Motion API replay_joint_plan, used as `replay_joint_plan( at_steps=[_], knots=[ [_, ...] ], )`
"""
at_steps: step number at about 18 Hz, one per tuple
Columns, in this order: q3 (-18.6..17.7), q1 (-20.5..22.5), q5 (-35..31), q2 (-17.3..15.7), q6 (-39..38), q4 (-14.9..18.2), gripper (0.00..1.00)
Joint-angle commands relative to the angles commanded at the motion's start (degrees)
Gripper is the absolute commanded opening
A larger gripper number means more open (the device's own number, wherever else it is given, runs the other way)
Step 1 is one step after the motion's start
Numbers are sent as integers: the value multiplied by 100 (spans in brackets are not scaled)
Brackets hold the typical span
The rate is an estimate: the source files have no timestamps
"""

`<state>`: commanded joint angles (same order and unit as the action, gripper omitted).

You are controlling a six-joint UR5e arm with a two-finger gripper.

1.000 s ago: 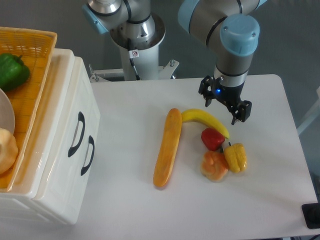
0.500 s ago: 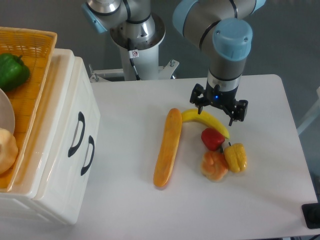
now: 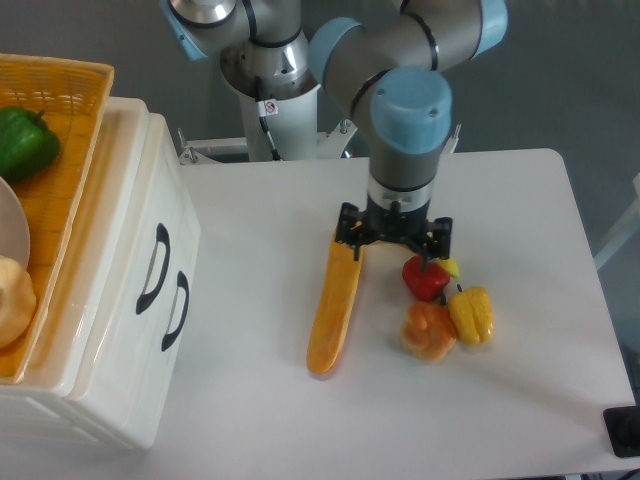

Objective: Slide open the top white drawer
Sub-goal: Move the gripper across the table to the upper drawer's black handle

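Note:
The white cabinet stands at the left edge, its front facing right. The top white drawer (image 3: 135,255) is shut flush with the cabinet front, and its curved black handle (image 3: 153,267) sits just left of the lower drawer's handle (image 3: 176,310). My gripper (image 3: 393,243) hangs over the middle of the table, far to the right of the drawers. It is open, with its fingers (image 3: 347,240) spread wide and nothing held between them. It covers most of a yellow banana.
An orange wicker basket (image 3: 60,150) with a green pepper (image 3: 24,142) rests on top of the cabinet. On the table lie a long baguette (image 3: 335,300), a red pepper (image 3: 425,278), a yellow pepper (image 3: 472,314) and a browned bread roll.
The gripper has moved left and toward the front of the table, turning as it went. It now hangs over the banana. The drawers have not moved.

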<state>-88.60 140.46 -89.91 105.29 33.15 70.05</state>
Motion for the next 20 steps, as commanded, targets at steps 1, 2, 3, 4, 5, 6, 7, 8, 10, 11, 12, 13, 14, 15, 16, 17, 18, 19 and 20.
replay_joint_plan(
  at_steps=[1,2,3,4,5,6,7,8,10,11,12,13,14,15,16,17,18,19,20],
  knots=[
    [18,-62,0,0,-115,9,100],
    [27,-123,0,-9,-177,18,100],
    [44,-176,0,-26,-186,35,100],
    [53,-211,0,-26,-195,96,100],
    [114,-246,0,-35,-195,245,100],
    [167,-273,0,-26,-212,438,100],
    [220,-273,26,-18,-273,614,100],
    [238,-299,87,-26,-361,711,100],
    [238,-317,455,-35,-563,765,100],
    [246,-317,657,-44,-686,756,100],
    [281,-317,833,-44,-818,756,100],
    [299,-317,939,-44,-949,765,100],
    [308,-326,1010,-44,-1133,756,100],
    [317,-326,1080,-27,-1292,739,100],
    [334,-361,1142,-18,-1407,730,100],
    [343,-396,1186,-9,-1477,721,100],
    [361,-405,1213,9,-1495,721,100],
    [361,-405,1256,17,-1504,721,100],
    [352,-431,1300,35,-1557,738,100]
  ],
)
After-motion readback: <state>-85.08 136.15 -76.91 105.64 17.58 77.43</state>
